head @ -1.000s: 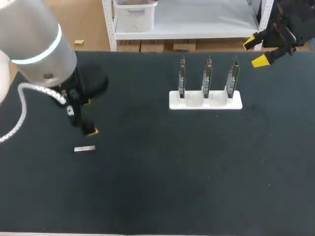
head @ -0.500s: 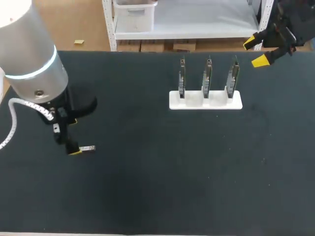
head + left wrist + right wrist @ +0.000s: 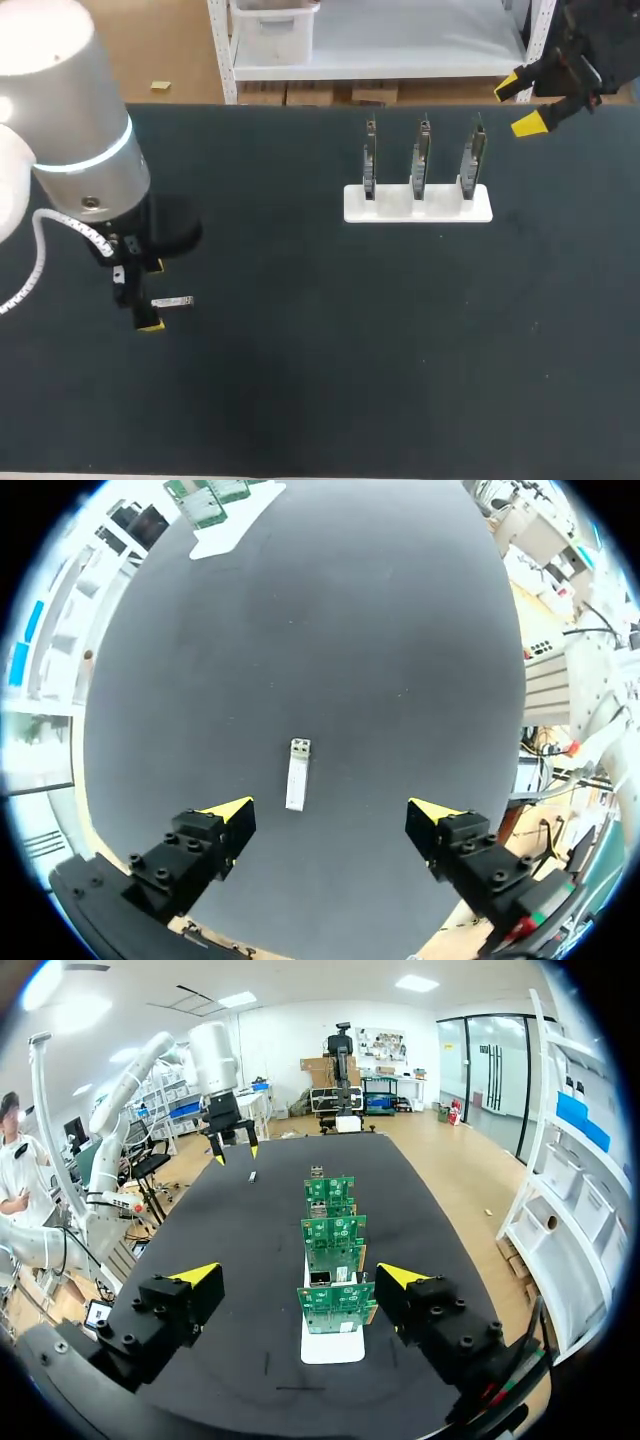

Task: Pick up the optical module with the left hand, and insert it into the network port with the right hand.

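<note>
At the left of the frame, the optical module lies flat on the dark table, untouched between the wide-spread fingers of the left gripper. Upper right, the right gripper hangs spread too, near the white board rack.

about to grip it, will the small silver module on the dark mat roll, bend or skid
The small silver rectangular metal module looks rigid, so probably won't bend. It lies flat, boxy-sided, so rolling seems unlikely. Tiny on the dark table mat, it may skid if one finger of the open left tool touches first.
</note>
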{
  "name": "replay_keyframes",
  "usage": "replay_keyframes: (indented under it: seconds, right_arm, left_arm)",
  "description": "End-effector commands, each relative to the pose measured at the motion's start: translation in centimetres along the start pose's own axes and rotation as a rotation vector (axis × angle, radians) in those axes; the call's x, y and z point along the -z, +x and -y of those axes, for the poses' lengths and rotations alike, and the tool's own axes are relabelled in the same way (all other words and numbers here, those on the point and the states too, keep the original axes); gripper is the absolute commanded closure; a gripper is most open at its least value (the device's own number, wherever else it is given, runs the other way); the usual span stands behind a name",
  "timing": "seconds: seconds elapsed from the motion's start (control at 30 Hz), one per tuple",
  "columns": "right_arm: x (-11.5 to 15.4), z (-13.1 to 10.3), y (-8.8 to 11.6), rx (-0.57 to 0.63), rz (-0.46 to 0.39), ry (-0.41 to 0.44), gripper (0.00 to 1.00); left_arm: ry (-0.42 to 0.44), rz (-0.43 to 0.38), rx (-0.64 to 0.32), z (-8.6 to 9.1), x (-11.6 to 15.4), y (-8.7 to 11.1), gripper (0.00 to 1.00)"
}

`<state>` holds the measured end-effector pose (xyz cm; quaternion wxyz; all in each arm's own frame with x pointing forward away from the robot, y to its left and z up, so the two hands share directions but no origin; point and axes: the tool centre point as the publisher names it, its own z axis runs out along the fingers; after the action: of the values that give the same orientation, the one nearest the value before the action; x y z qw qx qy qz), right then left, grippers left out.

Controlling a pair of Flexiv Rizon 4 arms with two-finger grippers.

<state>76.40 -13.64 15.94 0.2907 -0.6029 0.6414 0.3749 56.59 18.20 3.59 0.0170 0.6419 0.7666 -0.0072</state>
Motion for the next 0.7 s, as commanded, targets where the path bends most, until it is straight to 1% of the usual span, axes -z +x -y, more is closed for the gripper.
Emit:
replay_keyframes:
  seconds: [0.03, 0.17, 0.4, 0.7]
  right_arm:
    - [0.0, -0.1, 0.0, 0.000, 0.000, 0.002, 0.00]
    - [0.0, -0.1, 0.0, 0.000, 0.000, 0.002, 0.00]
    - [0.0, -0.1, 0.0, 0.000, 0.000, 0.002, 0.00]
    - [0.0, -0.1, 0.0, 0.000, 0.000, 0.002, 0.00]
  left_arm:
    - [0.025, 0.001, -0.006, -0.6, -1.4, 0.2, 0.00]
    - [0.045, -0.010, -0.016, -0.7, -2.3, 0.5, 0.00]
    - [0.050, -0.032, -0.024, -1.0, -3.1, 1.0, 0.00]
    - [0.057, -0.050, -0.038, -1.4, -3.8, 1.3, 0.00]
